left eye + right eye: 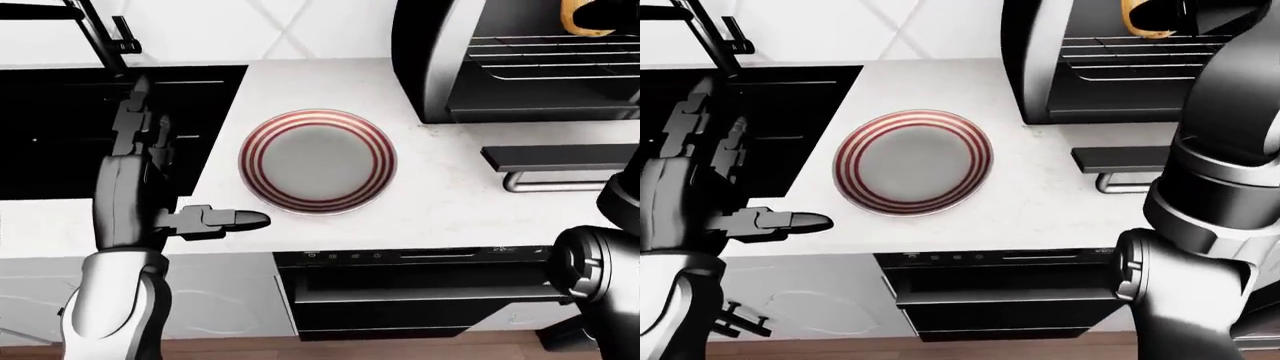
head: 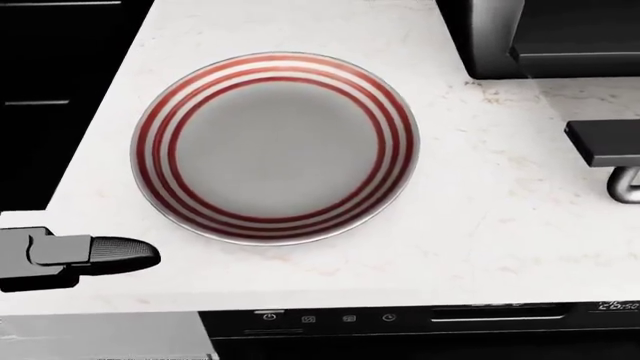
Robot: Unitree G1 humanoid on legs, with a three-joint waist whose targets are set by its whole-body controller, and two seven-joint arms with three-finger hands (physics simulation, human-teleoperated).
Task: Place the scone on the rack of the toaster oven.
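Observation:
The yellow-brown scone point(image 1: 1143, 19) is at the top edge of the right-eye view, inside the open toaster oven point(image 1: 450, 75), just above its wire rack point(image 1: 550, 56). My right hand point(image 1: 1178, 15) reaches up into the oven and is shut on the scone; most of the hand is cut off by the top edge of the view. The red-striped plate point(image 2: 275, 146) lies empty on the white counter. My left hand point(image 1: 185, 176) is open and empty, to the left of the plate and over the counter's edge by the sink.
The oven's door point(image 1: 560, 157) hangs open with its handle over the counter at right. A black sink point(image 1: 100, 127) with a tap point(image 1: 100, 34) is at left. A built-in oven point(image 1: 420, 289) sits below the counter.

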